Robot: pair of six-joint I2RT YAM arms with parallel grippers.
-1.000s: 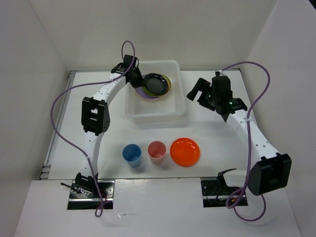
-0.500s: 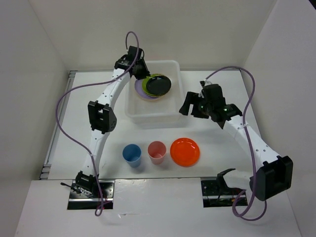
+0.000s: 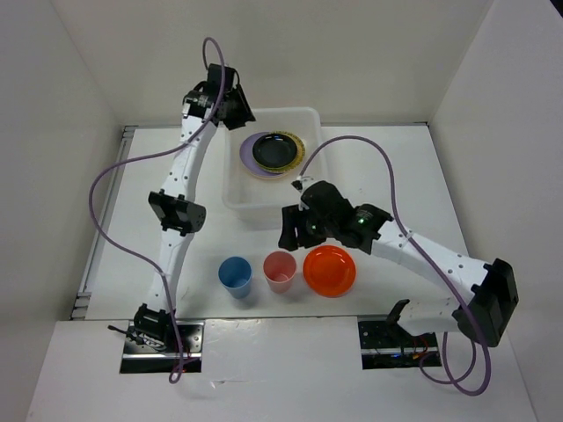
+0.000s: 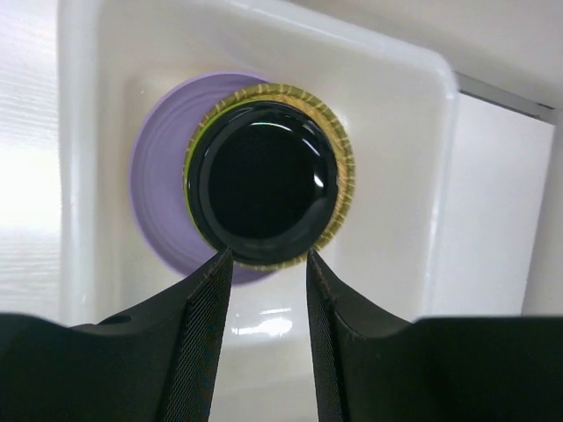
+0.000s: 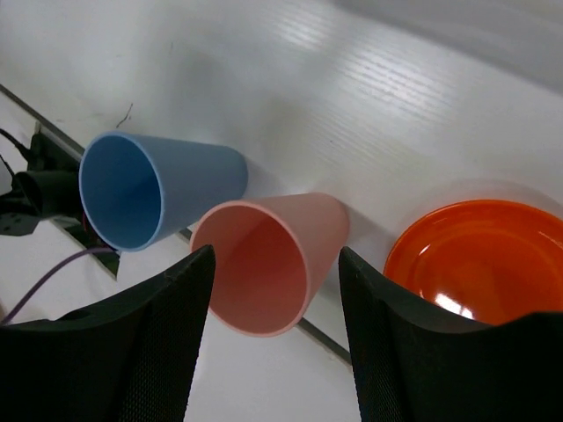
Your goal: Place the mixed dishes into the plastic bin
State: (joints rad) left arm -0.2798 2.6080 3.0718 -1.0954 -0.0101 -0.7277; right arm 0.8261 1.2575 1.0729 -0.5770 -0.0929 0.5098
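Hovering over pink cup (image 5: pixel 268 264), right gripper (image 5: pixel 274 257) jaws apart, orange plate (image 5: pixel 479 255) beside

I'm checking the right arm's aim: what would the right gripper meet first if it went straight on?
Probably the pink cup, centred between the open jaws of the right gripper in the wrist view; the blue cup and orange plate lie to either side. Depth is unclear.
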